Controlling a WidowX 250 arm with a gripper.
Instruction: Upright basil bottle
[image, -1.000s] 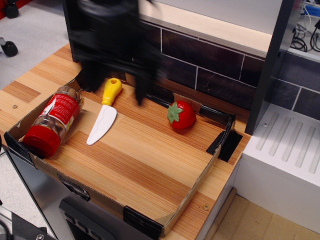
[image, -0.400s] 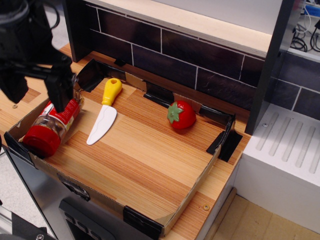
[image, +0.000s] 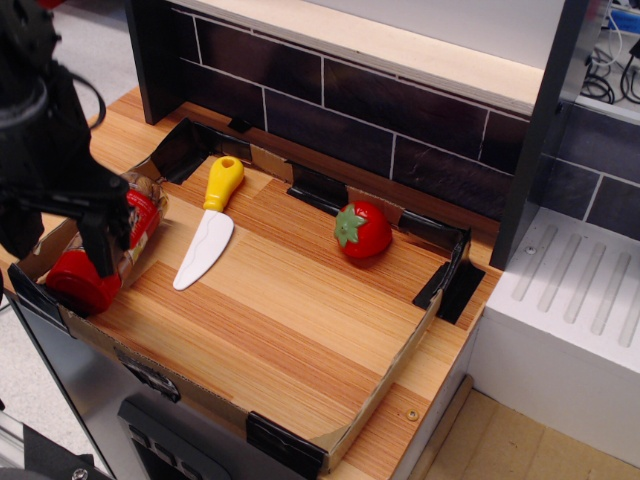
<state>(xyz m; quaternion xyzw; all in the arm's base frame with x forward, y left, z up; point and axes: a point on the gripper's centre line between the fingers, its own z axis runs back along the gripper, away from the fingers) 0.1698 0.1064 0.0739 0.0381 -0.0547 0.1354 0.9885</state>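
Observation:
The basil bottle (image: 141, 213) lies on its side at the left end of the wooden tray (image: 300, 330), its red cap (image: 78, 283) pointing toward the front-left corner. My black gripper (image: 58, 245) has come down over the bottle's middle. Its fingers are spread, both still above the bottle. The gripper hides most of the bottle's body; only part of the red label and the cap show. The jaws look open above the bottle, not clamped on it.
A toy knife (image: 208, 238) with a yellow handle lies just right of the bottle. A red toy tomato (image: 362, 230) sits near the back right. Low cardboard walls (image: 385, 385) ring the tray. A dark tiled wall (image: 400, 110) stands behind, a white unit (image: 570, 320) to the right.
My gripper has swung from the back of the tray to the left, then dropped lower and forward, so that it is now above the bottle. The bottle, knife and tomato have not moved.

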